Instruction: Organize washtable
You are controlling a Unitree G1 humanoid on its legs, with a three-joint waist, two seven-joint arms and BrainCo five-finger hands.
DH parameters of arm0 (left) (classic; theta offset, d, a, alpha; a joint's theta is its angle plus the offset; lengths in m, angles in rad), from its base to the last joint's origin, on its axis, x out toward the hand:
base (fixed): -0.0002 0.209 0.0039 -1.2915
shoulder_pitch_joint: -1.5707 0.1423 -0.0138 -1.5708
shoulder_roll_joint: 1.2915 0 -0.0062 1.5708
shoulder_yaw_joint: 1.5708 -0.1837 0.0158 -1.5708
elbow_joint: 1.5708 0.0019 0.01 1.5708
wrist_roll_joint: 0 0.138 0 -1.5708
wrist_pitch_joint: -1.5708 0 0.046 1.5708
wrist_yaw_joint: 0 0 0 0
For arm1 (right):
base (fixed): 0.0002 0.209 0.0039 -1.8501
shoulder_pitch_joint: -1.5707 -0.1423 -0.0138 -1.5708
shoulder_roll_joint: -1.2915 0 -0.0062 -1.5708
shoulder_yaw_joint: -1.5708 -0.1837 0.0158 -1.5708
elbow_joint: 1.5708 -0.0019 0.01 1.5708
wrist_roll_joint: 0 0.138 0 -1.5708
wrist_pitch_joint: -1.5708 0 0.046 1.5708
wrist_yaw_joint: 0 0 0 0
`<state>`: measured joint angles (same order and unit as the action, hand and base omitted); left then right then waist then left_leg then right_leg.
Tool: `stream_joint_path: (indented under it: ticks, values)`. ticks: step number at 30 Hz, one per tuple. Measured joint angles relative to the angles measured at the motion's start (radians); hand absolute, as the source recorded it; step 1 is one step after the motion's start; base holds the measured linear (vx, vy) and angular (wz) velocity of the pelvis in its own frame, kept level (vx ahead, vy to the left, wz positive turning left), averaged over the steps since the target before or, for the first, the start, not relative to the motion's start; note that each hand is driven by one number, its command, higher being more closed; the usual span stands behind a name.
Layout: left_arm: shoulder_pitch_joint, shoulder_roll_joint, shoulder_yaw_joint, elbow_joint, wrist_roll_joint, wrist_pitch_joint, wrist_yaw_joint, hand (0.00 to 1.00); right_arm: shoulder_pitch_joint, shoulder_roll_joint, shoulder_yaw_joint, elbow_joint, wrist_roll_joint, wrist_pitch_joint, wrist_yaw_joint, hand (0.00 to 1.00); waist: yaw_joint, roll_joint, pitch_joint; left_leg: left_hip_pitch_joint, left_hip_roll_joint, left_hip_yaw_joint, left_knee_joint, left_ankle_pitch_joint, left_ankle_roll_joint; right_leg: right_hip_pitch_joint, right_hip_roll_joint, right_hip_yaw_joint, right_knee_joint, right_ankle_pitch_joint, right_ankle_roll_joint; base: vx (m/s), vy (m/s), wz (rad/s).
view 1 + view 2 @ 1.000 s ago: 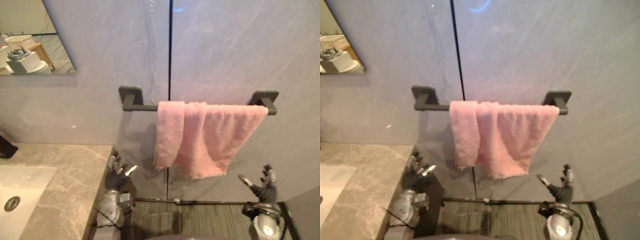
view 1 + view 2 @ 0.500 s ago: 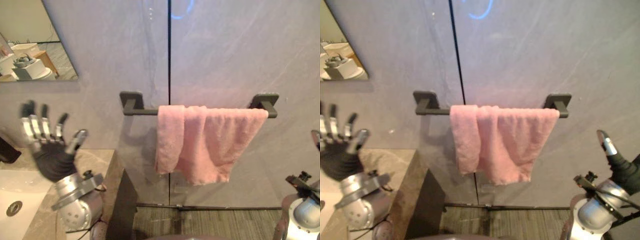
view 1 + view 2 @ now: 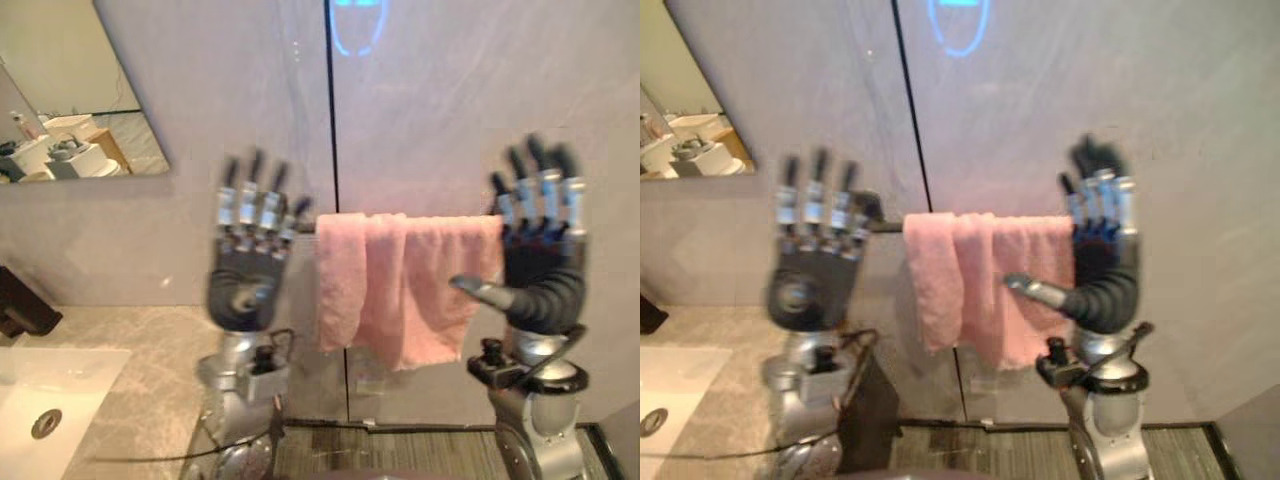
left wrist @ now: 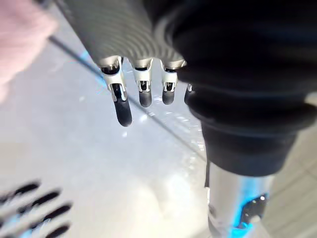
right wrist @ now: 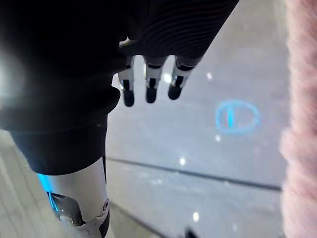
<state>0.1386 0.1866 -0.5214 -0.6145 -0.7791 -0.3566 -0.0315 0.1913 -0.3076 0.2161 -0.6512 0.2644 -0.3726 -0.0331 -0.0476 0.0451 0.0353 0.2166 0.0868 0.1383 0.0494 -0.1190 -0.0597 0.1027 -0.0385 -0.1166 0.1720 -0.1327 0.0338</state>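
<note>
Pink towel (image 3: 400, 290) hangs bunched over the towel bar (image 3: 888, 226). Left hand (image 3: 243, 285) is up at the bar's left end, right hand (image 3: 540, 280) at its right end, both with fingers straight and empty. Best to pinch the towel's edges just under the bar and spread it evenly.

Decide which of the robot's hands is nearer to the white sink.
Left. The left hand is raised up and right of the sink; the right hand is raised beyond the pink towel, farther away.

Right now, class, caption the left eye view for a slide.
Open left hand and right hand flank the hanging pink towel.
</note>
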Motion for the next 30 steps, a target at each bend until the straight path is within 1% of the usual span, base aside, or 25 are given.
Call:
stream_joint_path:
  ticks: [1,2,3,4,5,7,9,11,13,15,17,20,23,24,28,30]
  values:
    - [-0.011,0.011,-0.043,0.024,-0.055,0.03,-0.043,0.0,0.0,-0.037,0.037,0.043,0.045,0.013,0.051,0.0,0.0,-0.002,0.0,0.004,0.0,0.001,-0.001,0.0,0.0,0.0,0.001,0.002,-0.002,0.002,0.0,-0.02,0.014,-0.04]
    - [-0.013,0.018,-0.069,0.033,-0.079,0.045,-0.066,0.0,0.004,-0.058,0.058,0.067,0.061,0.029,0.077,0.0,0.001,-0.002,0.0,0.004,0.0,0.002,-0.001,-0.001,0.001,0.0,0.001,0.004,-0.003,0.002,0.0,-0.04,0.014,-0.04]
    - [-0.013,0.023,-0.083,0.037,-0.088,0.052,-0.078,0.0,0.005,-0.069,0.071,0.085,0.07,0.034,0.089,0.0,0.0,-0.002,0.0,0.004,-0.001,0.002,-0.002,-0.001,0.001,0.0,0.001,0.005,-0.004,0.002,0.0,-0.04,0.015,-0.03]
    - [-0.014,0.036,-0.109,0.038,-0.108,0.073,-0.106,0.0,0.011,-0.09,0.096,0.124,0.087,0.053,0.125,0.0,0.001,-0.002,0.0,0.004,-0.001,0.003,-0.003,-0.001,0.001,0.001,0.002,0.006,-0.01,0.005,0.002,0.0,0.0,0.0]
    - [-0.015,0.037,-0.12,0.041,-0.112,0.08,-0.122,0.0,0.015,-0.099,0.106,0.141,0.088,0.068,0.14,0.0,0.001,-0.002,0.0,0.004,0.0,0.003,-0.003,-0.001,0.002,0.004,0.002,0.006,-0.017,0.01,0.001,0.0,0.0,0.0]
    - [-0.031,0.038,-0.144,0.069,-0.115,0.09,-0.144,0.0,0.02,-0.111,0.122,0.173,0.088,0.079,0.162,0.0,0.003,-0.002,0.001,0.006,0.0,0.003,-0.003,-0.001,0.002,0.014,0.003,0.005,-0.029,0.017,0.001,0.0,0.0,0.0]
    - [-0.049,0.04,-0.174,0.106,-0.115,0.112,-0.16,0.0,0.023,-0.114,0.138,0.205,0.088,0.095,0.188,0.0,0.004,-0.003,0.001,0.006,-0.001,0.003,-0.003,-0.001,0.002,0.014,0.003,0.006,-0.034,0.02,0.002,-0.02,0.008,-0.01]
    - [-0.053,0.041,-0.203,0.135,-0.115,0.131,-0.169,0.0,0.039,-0.112,0.15,0.245,0.086,0.111,0.198,0.0,0.003,-0.004,0.002,0.006,-0.001,0.005,-0.004,-0.001,0.002,0.014,0.003,0.008,-0.036,0.021,0.003,0.0,0.0,0.0]
    - [-0.053,0.042,-0.213,0.154,-0.115,0.14,-0.174,0.0,0.047,-0.112,0.155,0.279,0.084,0.117,0.208,0.0,0.001,-0.004,0.002,0.006,-0.001,0.005,-0.005,-0.001,0.002,0.014,0.003,0.008,-0.036,0.021,0.003,0.0,0.0,0.0]
    - [-0.053,0.044,-0.215,0.178,-0.109,0.155,-0.185,0.0,0.051,-0.11,0.155,0.316,0.058,0.127,0.21,0.0,0.0,-0.004,0.003,0.007,-0.001,0.005,-0.006,-0.001,0.002,0.014,0.003,0.008,-0.037,0.021,0.003,0.0,0.0,0.0]
    - [-0.053,0.044,-0.215,0.192,-0.101,0.156,-0.185,0.0,0.051,-0.099,0.154,0.344,0.034,0.14,0.21,0.0,0.0,-0.005,0.005,0.007,0.0,0.005,-0.007,-0.001,0.002,0.014,0.003,0.008,-0.038,0.021,0.003,0.0,0.0,0.0]
    - [-0.053,0.043,-0.213,0.199,-0.066,0.156,-0.185,0.0,0.05,-0.061,0.139,0.392,-0.006,0.148,0.206,0.0,0.0,-0.009,0.018,0.007,0.0,0.005,-0.007,-0.001,0.002,0.014,0.003,0.008,-0.039,0.021,0.003,0.0,0.0,0.0]
    - [-0.053,0.026,-0.197,0.238,-0.021,0.156,-0.182,0.0,0.05,-0.017,0.1,0.417,-0.051,0.154,0.177,0.0,0.001,-0.016,0.026,0.005,0.0,0.005,-0.01,-0.001,0.002,0.013,0.003,0.007,-0.044,0.021,0.003,0.0,0.0,0.0]
    - [-0.053,0.018,-0.181,0.253,-0.005,0.157,-0.18,0.0,0.049,-0.002,0.085,0.428,-0.064,0.154,0.165,0.0,0.001,-0.018,0.027,0.004,0.0,0.005,-0.011,-0.001,0.002,0.013,0.003,0.007,-0.047,0.021,0.003,0.0,0.0,0.0]
    - [-0.053,-0.001,-0.096,0.276,0.07,0.156,-0.136,0.0,0.039,0.04,0.027,0.475,-0.135,0.155,0.116,0.0,0.001,-0.024,0.037,-0.015,-0.001,0.003,-0.013,-0.001,0.002,-0.005,0.003,0.005,-0.055,0.023,0.003,0.01,0.001,0.0]
    - [-0.054,-0.014,-0.065,0.288,0.091,0.154,-0.125,0.0,0.031,0.051,0.008,0.481,-0.159,0.156,0.099,0.0,0.002,-0.019,0.045,-0.02,-0.001,0.003,-0.013,-0.001,0.003,-0.005,0.003,0.005,-0.056,0.027,0.003,0.07,0.004,0.0]
